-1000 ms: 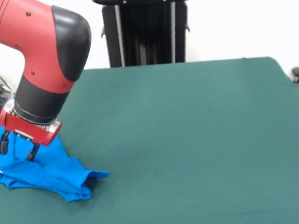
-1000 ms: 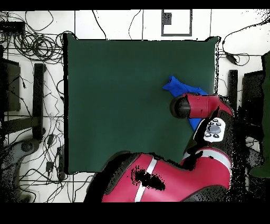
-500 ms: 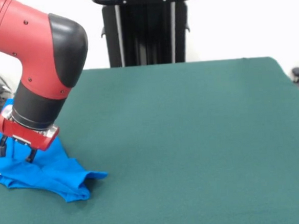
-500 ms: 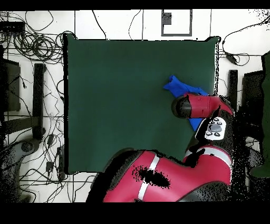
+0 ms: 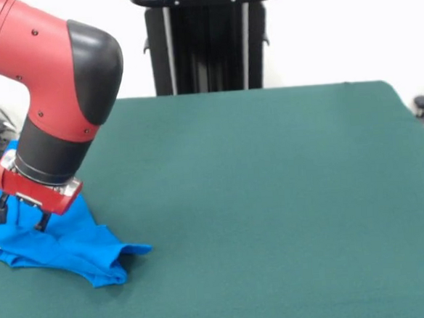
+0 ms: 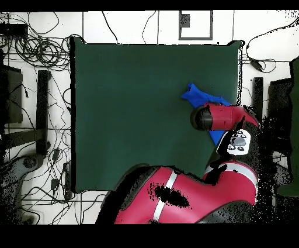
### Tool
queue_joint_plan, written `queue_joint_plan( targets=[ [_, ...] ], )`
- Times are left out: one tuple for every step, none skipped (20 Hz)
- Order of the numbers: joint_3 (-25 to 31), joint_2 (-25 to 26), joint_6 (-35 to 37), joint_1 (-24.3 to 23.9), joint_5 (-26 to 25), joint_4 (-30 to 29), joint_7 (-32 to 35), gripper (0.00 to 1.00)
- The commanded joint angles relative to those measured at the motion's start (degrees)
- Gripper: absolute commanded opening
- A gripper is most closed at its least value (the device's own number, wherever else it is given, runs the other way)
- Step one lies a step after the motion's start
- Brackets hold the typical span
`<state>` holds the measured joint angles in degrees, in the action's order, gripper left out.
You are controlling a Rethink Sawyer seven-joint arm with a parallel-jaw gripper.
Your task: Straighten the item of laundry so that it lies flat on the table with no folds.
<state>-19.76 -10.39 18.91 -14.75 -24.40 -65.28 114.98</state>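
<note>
— One arm only; where does the tool [image 5: 19, 214] stand against the T-shirt [image 5: 65, 246]?

— Directly over it. The tool's two dark fingers [image 5: 41, 218] hang parted, tips at or just above the cloth; contact cannot be told.

— And the T-shirt itself?

— Bunched at a side edge of the table [image 5: 273, 198], about midway along it. Its long axis trails from under the tool to a folded tip toward the table's middle, so the spreading pull likely runs that way.

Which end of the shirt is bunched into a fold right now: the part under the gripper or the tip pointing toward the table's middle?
The tip toward the table's middle: the T-shirt doubles over itself there, while cloth beneath the gripper looks smoother.
</note>
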Motion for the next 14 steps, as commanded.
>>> queue_joint_plan(
  targets=[
    [4.16, 3.91, -1.71, 1.12, -1.35, 0.61, 2.91, 1.0],
    [3.97, 3.91, -1.89, 1.33, -1.32, 0.45, 3.27, 1.0],
    [3.93, 3.87, -1.86, 1.45, -1.19, 0.33, 3.51, 1.0],
    [3.67, 3.9, -2.07, 1.66, -1.22, 0.27, 3.81, 1.0],
    [3.72, 3.88, -1.78, 1.63, -1.11, 0.35, 3.77, 1.0],
    [4.06, 3.75, -1.64, 1.36, -1.12, 0.3, 3.31, 1.0],
    [4.51, 3.61, -0.75, 0.94, -0.48, 0.1, 3.34, 0.0],
    [4.02, 3.75, -1.19, 1.26, -0.62, 0.09, 3.83, 0.0],
    [3.52, 3.9, -1.63, 1.58, -0.76, 0.09, 4.32, 0.0],
    [3.02, 4.04, -2.07, 1.9, -0.9, 0.08, 4.82, 0.0],
    [2.98, 3.99, -2.04, 1.95, -0.85, -0.1, 4.9, 0.0],
    [2.7, 4.02, -2.4, 2.02, -0.83, -0.21, 5.27, 0.0],
    [2.49, 4.05, -2.62, 2.22, -0.95, -0.2, 5.28, 0.0],
    [2.59, 4.09, -2.72, 2.11, -1.07, 0.15, 4.87, 0.0]
  ],
)
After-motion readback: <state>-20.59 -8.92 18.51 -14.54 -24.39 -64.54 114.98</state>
